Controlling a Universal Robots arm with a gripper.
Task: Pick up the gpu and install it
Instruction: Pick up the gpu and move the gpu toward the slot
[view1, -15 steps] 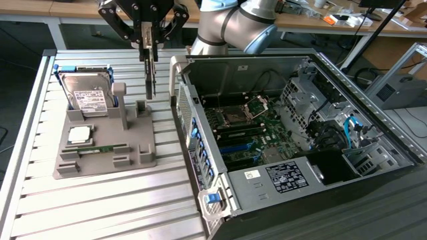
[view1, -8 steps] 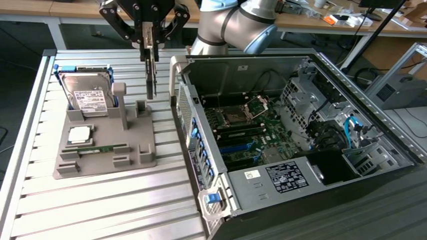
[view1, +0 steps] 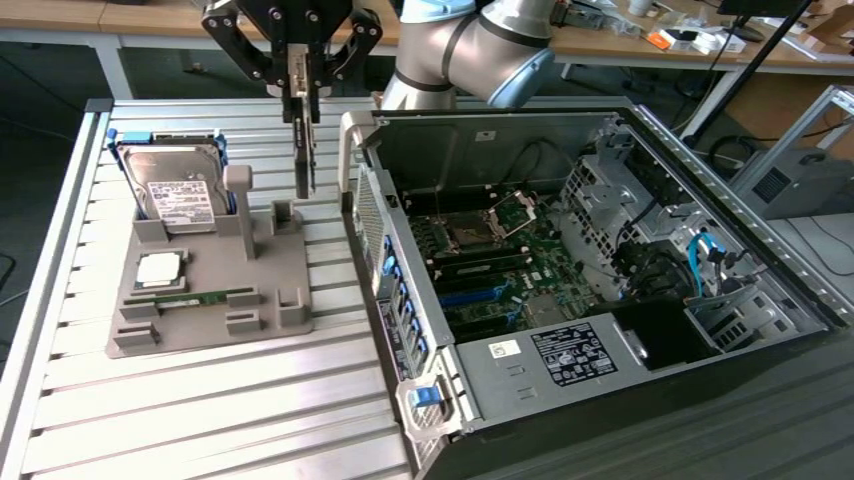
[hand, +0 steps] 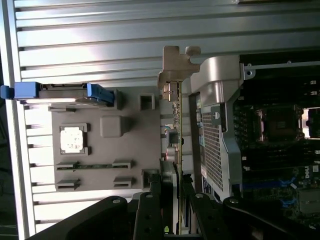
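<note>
While upright in one end effector (view1: 304, 88), one gpu (view1: 304, 155).

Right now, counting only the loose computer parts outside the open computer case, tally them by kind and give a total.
Silver hard drive with white label: 1
Square silver processor chip: 1
Small green RAM stick: 1
Thin dark gpu card, clamped in the gripper: 1
Total: 4

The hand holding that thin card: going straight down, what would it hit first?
Likely the gray holder tray below it; the gpu hanging from the hand would touch first. Depth is unclear.
</note>
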